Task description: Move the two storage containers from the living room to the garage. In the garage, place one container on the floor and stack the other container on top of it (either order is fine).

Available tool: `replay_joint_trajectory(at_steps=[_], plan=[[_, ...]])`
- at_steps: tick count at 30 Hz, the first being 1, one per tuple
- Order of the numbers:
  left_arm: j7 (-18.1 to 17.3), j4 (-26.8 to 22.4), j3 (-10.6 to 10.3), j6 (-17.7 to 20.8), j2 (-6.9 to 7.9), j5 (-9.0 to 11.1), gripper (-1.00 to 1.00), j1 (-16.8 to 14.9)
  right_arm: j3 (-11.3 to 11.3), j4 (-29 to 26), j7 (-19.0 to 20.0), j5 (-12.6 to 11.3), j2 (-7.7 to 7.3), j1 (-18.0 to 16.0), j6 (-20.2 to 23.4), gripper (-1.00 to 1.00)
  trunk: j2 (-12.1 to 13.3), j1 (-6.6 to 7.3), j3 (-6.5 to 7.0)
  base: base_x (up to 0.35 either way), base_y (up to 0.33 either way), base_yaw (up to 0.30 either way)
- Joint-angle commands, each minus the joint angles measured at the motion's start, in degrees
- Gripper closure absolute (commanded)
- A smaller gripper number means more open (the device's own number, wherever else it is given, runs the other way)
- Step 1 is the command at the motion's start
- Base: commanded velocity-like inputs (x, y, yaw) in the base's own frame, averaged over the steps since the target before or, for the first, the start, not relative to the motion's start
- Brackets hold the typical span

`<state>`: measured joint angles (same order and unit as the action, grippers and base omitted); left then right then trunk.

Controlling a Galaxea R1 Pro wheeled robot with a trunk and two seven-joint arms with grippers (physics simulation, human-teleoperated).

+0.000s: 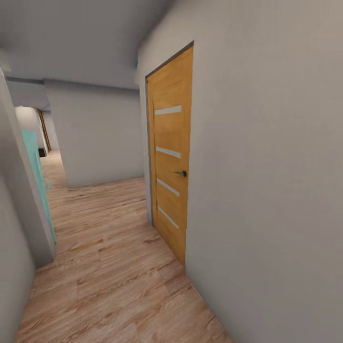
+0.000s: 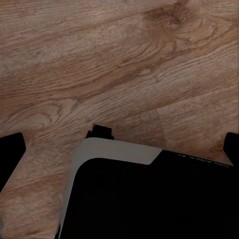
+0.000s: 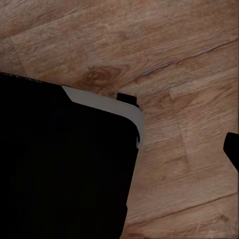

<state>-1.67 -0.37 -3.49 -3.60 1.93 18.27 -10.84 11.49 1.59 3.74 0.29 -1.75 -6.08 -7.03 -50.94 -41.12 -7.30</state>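
I am in a hallway with a light wood plank floor (image 1: pixel 109 276); the two storage containers are out of view. In the left wrist view my left gripper (image 2: pixel 119 149) hangs open over the planks. Its dark fingertips (image 2: pixel 11 154) sit far apart at the picture's edges, with nothing between them. Below it is my own black base with a grey rim (image 2: pixel 114 152). My right gripper (image 3: pixel 119 149) also points down at the planks, with one fingertip (image 3: pixel 232 147) far out at the edge. The other fingertip is lost against the black base (image 3: pixel 59 164). It holds nothing.
A shut orange door (image 1: pixel 171 157) with a dark handle (image 1: pixel 181 173) sits in the white wall close on my right. A teal door (image 1: pixel 39 181) stands ajar on the left. A white wall block (image 1: pixel 100 138) lies ahead, and the corridor runs on to its left.
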Motion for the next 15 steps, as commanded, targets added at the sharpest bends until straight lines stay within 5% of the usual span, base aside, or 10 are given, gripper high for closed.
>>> replay_joint_trajectory(at_steps=[1,6,15], plan=[[-0.2,0.1,-0.4,-0.2,0.0,0.5,-1.0,-0.1,0.2,0.2,0.1,0.0,-0.01,-0.1,-0.4,-1.0,-0.1,-0.04,-0.08,0.306,0.0,0.283],[-0.2,0.1,-0.4,-0.3,0.0,0.5,-1.0,-0.1,0.1,0.2,0.1,0.0,-0.01,-0.1,-0.4,-1.0,-0.1,-0.04,-0.08,0.192,0.0,0.283],[-0.2,0.1,-0.4,-0.3,-0.02,0.5,-1.0,-0.1,0.1,0.2,0.1,0.0,0.08,-0.1,-0.4,-1.0,-0.1,-0.04,-0.08,0.022,0.0,0.284]])
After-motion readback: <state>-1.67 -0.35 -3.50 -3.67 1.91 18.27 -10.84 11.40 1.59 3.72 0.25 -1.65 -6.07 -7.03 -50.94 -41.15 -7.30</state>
